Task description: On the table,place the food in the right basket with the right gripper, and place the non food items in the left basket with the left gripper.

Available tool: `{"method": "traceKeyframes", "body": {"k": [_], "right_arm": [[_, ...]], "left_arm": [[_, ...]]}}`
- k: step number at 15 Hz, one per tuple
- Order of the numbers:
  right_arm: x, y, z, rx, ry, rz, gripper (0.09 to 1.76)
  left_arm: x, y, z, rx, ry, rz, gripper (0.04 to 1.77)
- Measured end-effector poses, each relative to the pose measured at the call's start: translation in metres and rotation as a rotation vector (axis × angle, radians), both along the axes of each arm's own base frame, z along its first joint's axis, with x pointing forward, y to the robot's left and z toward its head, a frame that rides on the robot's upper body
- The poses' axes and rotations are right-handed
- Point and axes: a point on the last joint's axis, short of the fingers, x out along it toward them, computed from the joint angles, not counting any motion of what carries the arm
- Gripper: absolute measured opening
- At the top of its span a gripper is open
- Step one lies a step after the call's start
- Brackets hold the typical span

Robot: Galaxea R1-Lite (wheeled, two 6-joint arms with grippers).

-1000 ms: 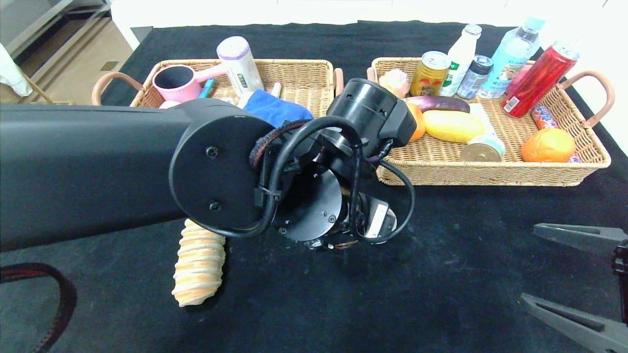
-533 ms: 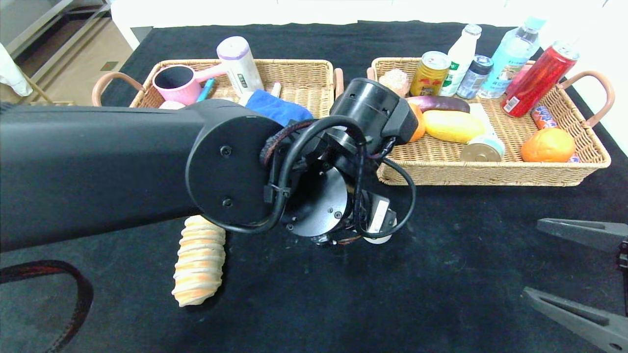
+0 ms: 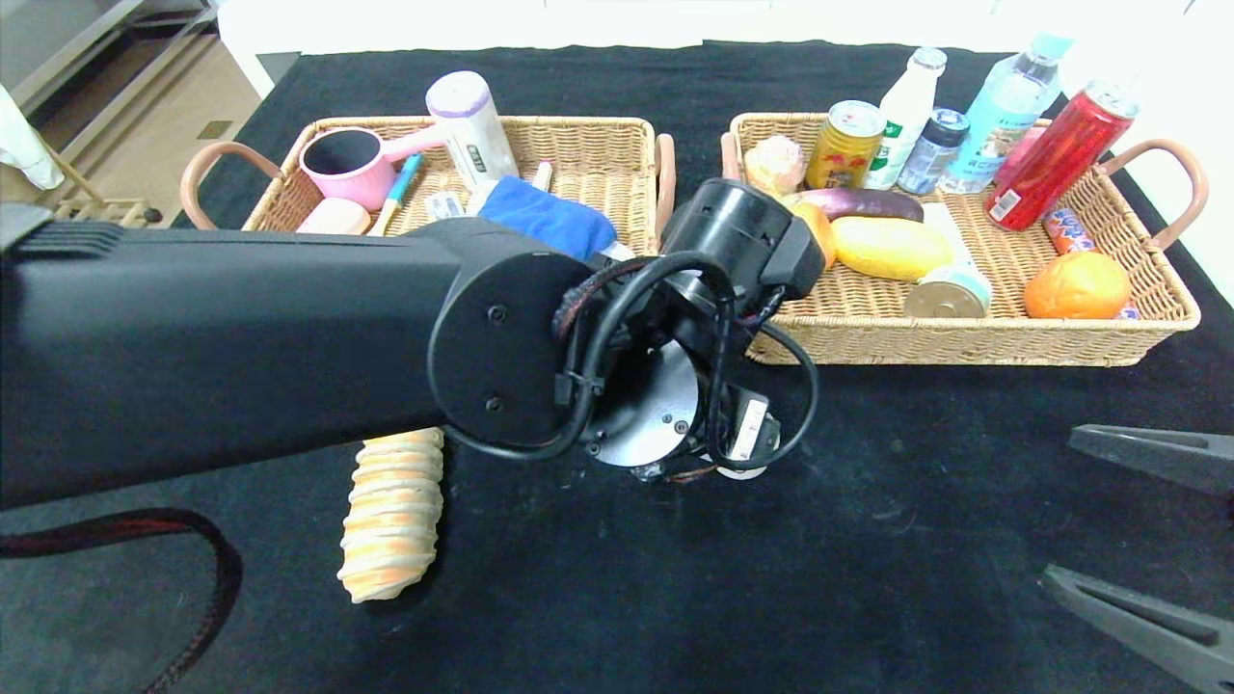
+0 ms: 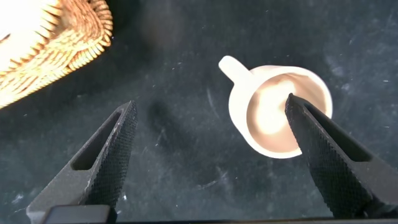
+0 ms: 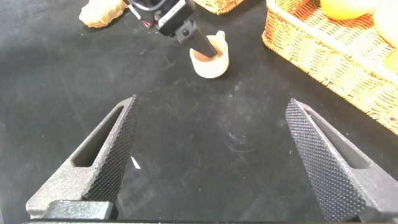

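The left arm [image 3: 289, 337] reaches across the black bench [image 3: 868, 540], hiding its tool beside a ridged bread roll [image 3: 390, 525], while the open right tool [image 3: 1147, 545] sits well apart, nearer the right basket [image 3: 964, 333].

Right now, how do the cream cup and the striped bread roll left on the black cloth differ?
The cream cup is short, round and hollow, standing upright with a side handle; the bread roll is long, ridged and lying flat. One finger of the open left gripper is inside the cup; nothing touches the roll. Both rest on the table, outside the baskets.
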Motion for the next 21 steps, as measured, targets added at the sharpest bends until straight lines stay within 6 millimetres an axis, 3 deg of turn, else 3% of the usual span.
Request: {"method": "traceKeyframes", "body": {"k": [16,18,21], "right_arm": [[0.0030,0.0005,-0.0027,-0.005,0.015,-0.002,1.71],[0.0031,0.0005,-0.0030,-0.005,0.016,-0.002,1.71],[0.0032,0.0005,-0.0040,-0.008,0.019,-0.002,1.71]], "left_arm": [[0.0040,-0.0018,-0.0065,0.017,0.015,-0.011,1.69],[0.0041,-0.0018,-0.0068,0.017,0.015,-0.012,1.32],[0.0038,-0.0015,-0.0084,0.025,0.019,-0.015,0.93]]}}
